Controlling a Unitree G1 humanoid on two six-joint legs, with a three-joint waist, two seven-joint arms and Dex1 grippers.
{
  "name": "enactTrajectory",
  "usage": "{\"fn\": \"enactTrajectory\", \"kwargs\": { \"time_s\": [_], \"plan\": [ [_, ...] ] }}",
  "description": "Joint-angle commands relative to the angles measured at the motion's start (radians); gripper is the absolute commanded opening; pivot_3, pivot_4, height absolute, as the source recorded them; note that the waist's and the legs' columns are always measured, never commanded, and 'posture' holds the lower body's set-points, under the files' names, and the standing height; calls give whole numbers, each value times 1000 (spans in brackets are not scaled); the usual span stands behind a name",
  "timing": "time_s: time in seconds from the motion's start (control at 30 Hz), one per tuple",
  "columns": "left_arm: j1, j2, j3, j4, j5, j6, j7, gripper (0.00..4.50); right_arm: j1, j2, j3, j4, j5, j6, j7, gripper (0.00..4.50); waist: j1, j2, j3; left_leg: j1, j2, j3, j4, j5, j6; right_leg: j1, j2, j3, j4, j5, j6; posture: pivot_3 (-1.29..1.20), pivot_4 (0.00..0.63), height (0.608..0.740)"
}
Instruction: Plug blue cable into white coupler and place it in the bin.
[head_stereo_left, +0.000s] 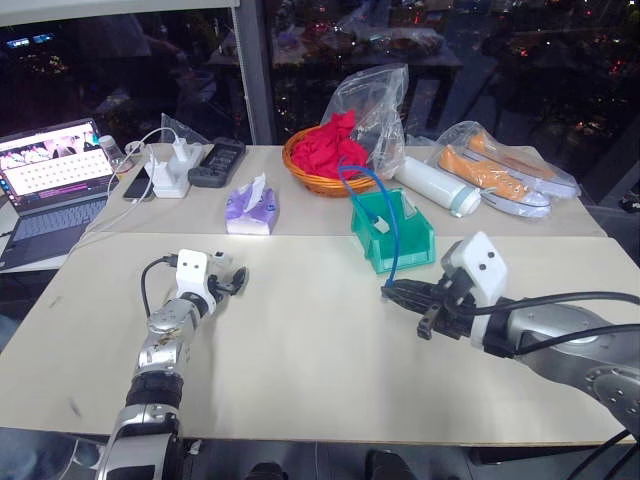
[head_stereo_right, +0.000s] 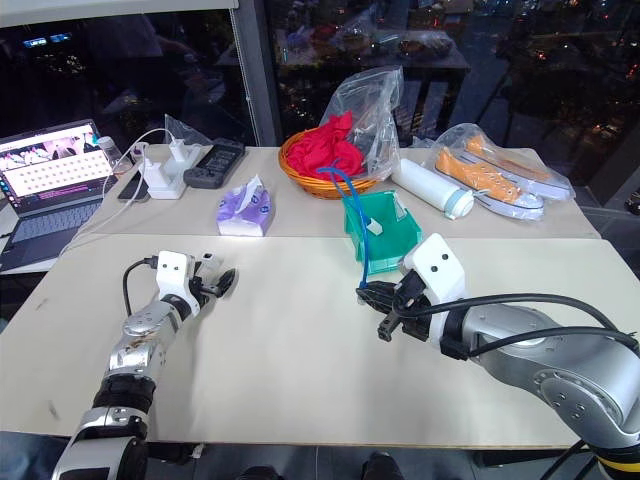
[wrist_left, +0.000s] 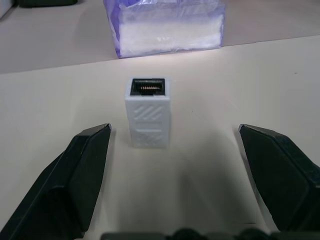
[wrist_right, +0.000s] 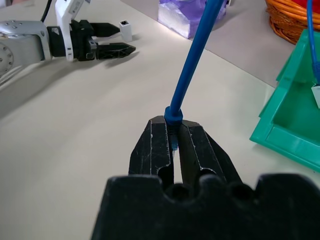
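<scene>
The white coupler (wrist_left: 147, 112) stands on end on the table, its dark socket showing at the top. My left gripper (wrist_left: 174, 131) is open around it, fingertips on either side and touching nothing; the coupler sits nearer one finger. From the right wrist view the coupler (wrist_right: 125, 30) is a small block at the left gripper's (wrist_right: 120, 39) tips. My right gripper (wrist_right: 173, 122) is shut on the end of the blue cable (wrist_right: 192, 65), in front of the bin (head_stereo_left: 415, 255). The cable (head_stereo_left: 395, 240) rises over the teal bin toward the basket.
Behind the bin is an orange wicker basket (head_stereo_left: 300, 175) holding red cloth, with a clear bag beside it. A purple tissue pack (head_stereo_left: 252, 212) lies just beyond the coupler. A white bottle (head_stereo_left: 437, 186), bagged shoes (head_stereo_left: 500, 170), a charger (head_stereo_left: 172, 170), a black remote (head_stereo_left: 217, 162) and a laptop (head_stereo_left: 50, 190) line the far side.
</scene>
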Motion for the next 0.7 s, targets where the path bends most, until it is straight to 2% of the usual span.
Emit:
{"fn": "enactTrajectory", "kwargs": {
  "time_s": [0.03, 0.2, 0.3, 0.33, 0.43, 0.53, 0.63, 0.7],
  "plan": [
    [-3, 3, -6, 52, 7, -13, -5, 3273, -6, 11, -45, -17, -18, 12, 10, 0, 0, 0, 0, 0, 0, 0, 0, 0, 0, 0, 0, 0, 0, 0, 0, 0, 150, 740],
    [7, -11, -1, 31, -30, -20, -57, 1462, -3, 28, -64, -20, -24, 31, 9, 0, 0, 0, 0, 0, 0, 0, 0, 0, 0, 0, 0, 0, 1, 0, 0, 0, 150, 740],
    [-4, -18, -3, 0, -52, -17, -108, 603, 16, 44, -72, -30, -22, 41, 3, 0, 2, 0, 0, 0, 0, 0, 0, 0, 0, 0, 0, 0, 0, 0, 0, 0, 150, 740],
    [-8, -18, -5, -7, -56, -18, -122, 605, 22, 50, -73, -34, -22, 44, 1, 0, 2, 0, 0, 0, 0, 0, 0, 0, 0, 0, 0, 0, 0, 0, 0, 0, 150, 740],
    [6, -9, -113, -147, -82, 34, -323, 604, 51, 95, -78, -43, 6, 56, -49, 0, 3, 0, 0, -1, 0, 0, 0, 0, 0, -1, 0, 0, 0, 0, 0, 0, 150, 740],
    [42, 26, -284, -311, -66, 147, -512, 604, 92, 157, -81, -48, 44, 65, -120, 0, 0, 0, 0, -3, 0, 0, 0, 1, -1, -2, 0, 0, 0, 1, 1, 0, 150, 740],
    [31, 37, -396, -402, -45, 295, -562, 604, 121, 222, -76, -46, 64, 70, -205, 0, -4, 0, 0, -3, 0, 0, 0, 0, -1, -2, 0, 0, 0, 1, 1, 0, 150, 740],
    [8, 42, -486, -474, -30, 395, -605, 604, 162, 316, -85, -43, 102, 47, -345, 0, -6, -1, 0, -3, 0, 0, -1, 0, 0, -2, 0, 0, 0, 1, 1, 0, 150, 740]
  ]
}}
